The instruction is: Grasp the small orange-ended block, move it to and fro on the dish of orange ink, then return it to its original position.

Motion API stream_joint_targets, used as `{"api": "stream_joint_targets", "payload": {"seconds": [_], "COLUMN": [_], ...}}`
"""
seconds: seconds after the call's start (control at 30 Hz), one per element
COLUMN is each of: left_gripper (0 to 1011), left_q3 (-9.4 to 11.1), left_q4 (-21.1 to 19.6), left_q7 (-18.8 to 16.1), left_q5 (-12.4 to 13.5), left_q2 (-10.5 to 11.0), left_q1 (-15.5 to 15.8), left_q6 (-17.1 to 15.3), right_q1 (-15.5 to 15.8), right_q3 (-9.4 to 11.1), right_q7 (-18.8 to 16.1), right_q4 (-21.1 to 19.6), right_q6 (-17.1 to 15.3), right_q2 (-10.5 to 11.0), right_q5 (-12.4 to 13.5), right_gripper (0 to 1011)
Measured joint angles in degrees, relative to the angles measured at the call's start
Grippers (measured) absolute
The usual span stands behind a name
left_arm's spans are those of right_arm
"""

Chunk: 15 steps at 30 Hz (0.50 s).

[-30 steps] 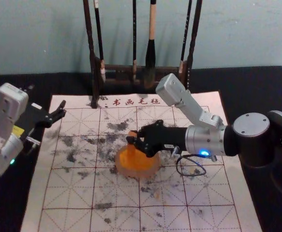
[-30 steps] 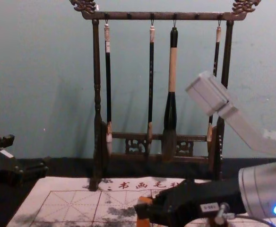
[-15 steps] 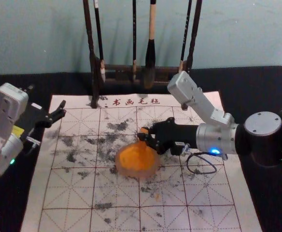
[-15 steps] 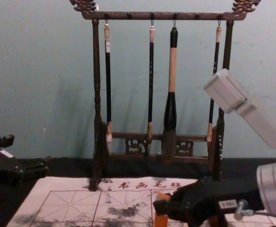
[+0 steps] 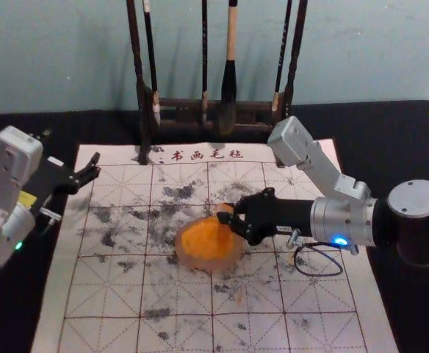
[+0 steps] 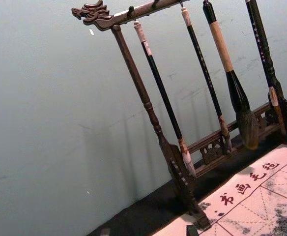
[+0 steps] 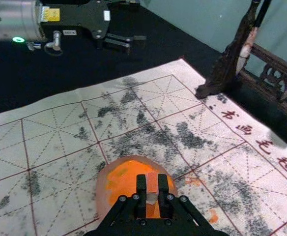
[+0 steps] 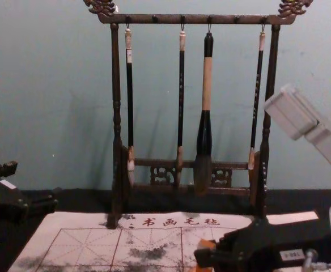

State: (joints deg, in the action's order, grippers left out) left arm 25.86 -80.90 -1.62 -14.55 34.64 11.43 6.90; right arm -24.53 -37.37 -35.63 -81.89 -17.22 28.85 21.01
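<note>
In your head view, the robot's right arm (image 5: 347,220) reaches in from the right, its gripper (image 5: 225,214) near the middle, 2 fingers gripping with a narrow gap. Your left gripper (image 5: 95,166) sits parked at left, 2 fingertips spread apart.

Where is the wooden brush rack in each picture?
Head view: the rack is at the top middle, behind the mat.
Chest view: centre, tall and upright above the mat.
Left wrist view: looks slanted, with its dragon-headed top bar showing.
Right wrist view: its lower part, by the mat's lettered edge.
Shared landmark: the red writing near the rack's feet.
</note>
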Motion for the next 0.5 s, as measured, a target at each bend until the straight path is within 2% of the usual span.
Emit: {"api": "stream_joint_targets", "payload": {"seconds": [0.5], "left_gripper": [1001], "left_q3": [0.0], "left_q4": [0.0], "left_q7": [0.0], "left_q5": [0.0], "left_q2": [0.0], "left_q1": [0.0], "left_q6": [0.0], "right_q1": [0.2], "right_q3": [-1.6], "right_q7": [-1.0], "right_q4": [-0.8], "right_q6": [-0.2], "right_q2": [-0.4], "right_q5": [0.6], "right_gripper": [109]}}
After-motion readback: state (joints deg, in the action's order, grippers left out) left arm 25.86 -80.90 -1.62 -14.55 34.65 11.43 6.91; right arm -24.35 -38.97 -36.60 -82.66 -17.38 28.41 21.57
